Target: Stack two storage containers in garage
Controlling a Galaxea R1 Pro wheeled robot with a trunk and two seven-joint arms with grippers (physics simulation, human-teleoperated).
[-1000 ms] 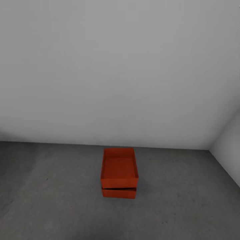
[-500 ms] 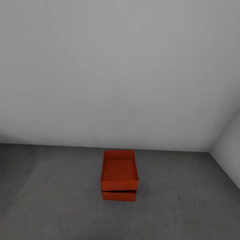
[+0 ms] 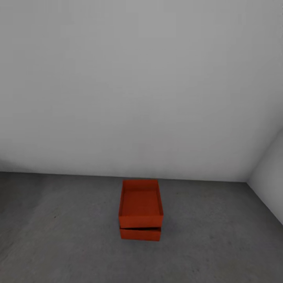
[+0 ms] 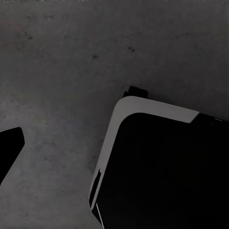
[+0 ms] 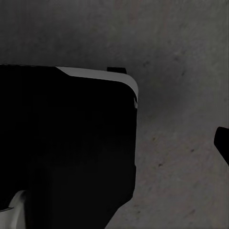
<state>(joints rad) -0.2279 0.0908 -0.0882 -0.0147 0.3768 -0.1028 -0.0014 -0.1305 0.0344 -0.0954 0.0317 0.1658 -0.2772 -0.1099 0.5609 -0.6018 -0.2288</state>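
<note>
Both grippers are hard to read from where I stand. From the left wrist camera I see one dark fingertip [image 4: 9, 148] at the edge of the picture, above the rough grey floor [image 4: 62, 62], and a big black body with a pale rounded rim [image 4: 143, 107] that looks like the robot's base; I cannot tell if this gripper is open or closed, and nothing is seen in it. The right wrist camera gives almost the same: a small dark fingertip [image 5: 223, 143] at the border, the same kind of black body with a pale rim [image 5: 95, 74], and grey concrete floor around. Again I cannot tell how wide the fingers stand.

In the head view, the two storage containers sit in the garage, one on the other. The lower container [image 3: 140, 234] rests on the dark grey floor [image 3: 59, 236]. The upper container [image 3: 140, 200] lies on top of it, open side up, with nothing visible inside. A thin dark gap shows between them at the front, wider on the right side, so the upper one seems a little tilted or not fully matched with the lower. The stack stands near the plain pale grey back wall [image 3: 137, 86], a little apart from it, and well apart from the side wall [image 3: 271, 177] at the right corner.
</note>
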